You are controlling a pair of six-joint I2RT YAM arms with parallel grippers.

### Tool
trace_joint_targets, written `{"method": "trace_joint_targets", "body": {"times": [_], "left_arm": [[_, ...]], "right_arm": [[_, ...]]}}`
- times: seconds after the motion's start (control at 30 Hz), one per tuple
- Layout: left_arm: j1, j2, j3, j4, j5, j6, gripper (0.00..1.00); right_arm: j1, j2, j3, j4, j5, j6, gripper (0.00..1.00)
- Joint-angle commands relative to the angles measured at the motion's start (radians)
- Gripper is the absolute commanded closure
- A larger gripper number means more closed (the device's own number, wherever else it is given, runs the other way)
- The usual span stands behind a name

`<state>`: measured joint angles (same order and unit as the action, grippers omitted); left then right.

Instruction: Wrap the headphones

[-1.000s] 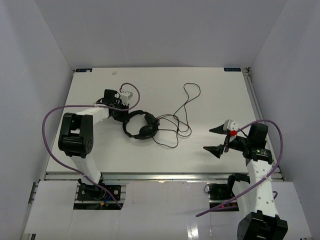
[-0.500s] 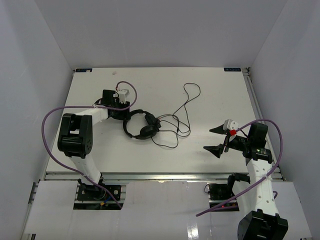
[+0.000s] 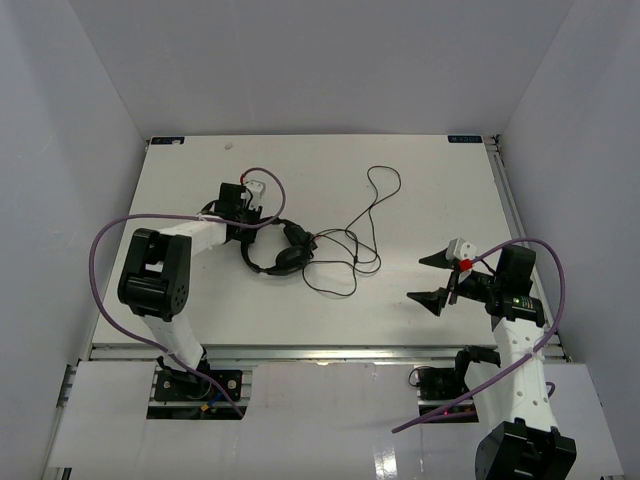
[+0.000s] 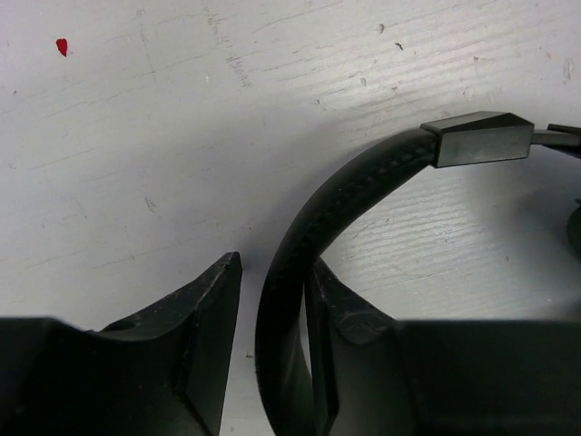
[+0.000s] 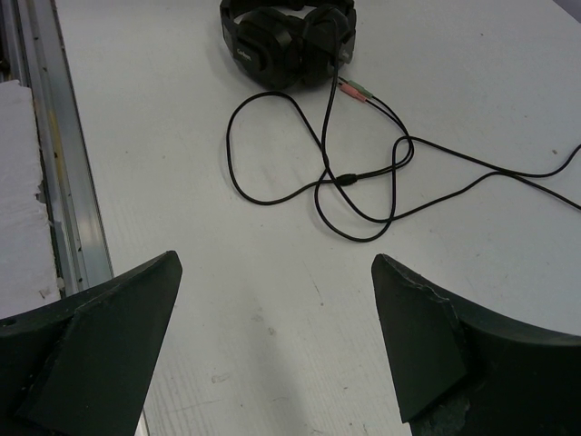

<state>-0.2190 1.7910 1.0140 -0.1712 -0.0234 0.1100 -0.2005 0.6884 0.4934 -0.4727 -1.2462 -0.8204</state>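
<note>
The headphones [image 3: 285, 255] lie left of centre on the worktop [image 3: 430, 180], their cord [image 5: 349, 178] looping loosely to their right. The left hand [image 4: 272, 265] straddles the headband with its fingers parted, seemingly not clamping it. The right hand [image 5: 275, 265] stands wide open at lower right, well apart from them.

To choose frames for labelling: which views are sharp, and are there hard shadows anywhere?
Top external view: soft, even light, no hard shadows; the headphones are small, their cord thin but traceable. Left wrist view: the headband and the table scratches are sharp; the left pincer is almost featureless black. Right wrist view: cord crisp; right pincer dark, little detail.
</note>
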Motion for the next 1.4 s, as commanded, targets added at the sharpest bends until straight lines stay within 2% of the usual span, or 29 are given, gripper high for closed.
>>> {"method": "trace_joint_targets", "body": {"times": [0.0,0.13,0.17,0.27,0.47,0.57,0.67,0.77,0.83,0.97,1.13,1.27,1.37], "left_arm": [[0.003,0.121,-0.081,-0.19,-0.117,0.019,0.73],[0.003,0.134,-0.077,-0.201,-0.107,0.0,0.97],[0.003,0.13,-0.078,-0.202,-0.1,-0.006,0.99],[0.005,0.103,-0.086,-0.198,-0.058,-0.035,1.0],[0.084,-0.01,-0.143,-0.16,0.19,-0.12,1.0],[0.114,-0.086,-0.182,-0.13,0.188,-0.196,1.0],[0.124,-0.18,-0.21,-0.116,0.058,-0.303,1.0],[0.127,-0.22,-0.207,-0.127,0.103,-0.29,1.0],[0.127,-0.261,-0.218,-0.126,0.143,-0.283,1.0],[0.127,-0.379,-0.248,-0.118,0.189,-0.28,1.0],[0.11,-0.527,-0.31,-0.119,0.283,-0.3,1.0],[0.093,-0.59,-0.31,-0.144,0.308,-0.336,1.0],[0.09,-0.604,-0.278,-0.177,0.342,-0.369,1.0]], "right_arm": [[0.004,0.003,-0.004,0.008,-0.004,-0.01,0.09],[0.005,0.002,-0.005,0.01,0.001,-0.01,0.08],[0.004,0.002,-0.006,0.01,0.004,-0.01,0.09],[0.004,-0.001,-0.008,0.009,0.008,-0.013,0.08],[0.005,-0.05,-0.024,0.012,-0.021,-0.044,0.08],[0.007,-0.063,-0.022,0.009,-0.061,-0.046,0.09],[0.01,-0.03,0.049,-0.047,-0.062,-0.085,0.09],[0.049,0.024,0.136,-0.097,-0.024,-0.109,0.08],[0.134,0.065,0.206,-0.101,0.052,-0.083,0.07],[0.376,0.117,0.312,-0.003,0.288,0.098,0.07],[0.579,0.315,0.51,-0.034,0.441,0.267,0.1],[0.683,0.425,0.541,-0.029,0.529,0.353,0.1],[0.771,0.449,0.507,0.077,0.755,0.433,0.1]]}}
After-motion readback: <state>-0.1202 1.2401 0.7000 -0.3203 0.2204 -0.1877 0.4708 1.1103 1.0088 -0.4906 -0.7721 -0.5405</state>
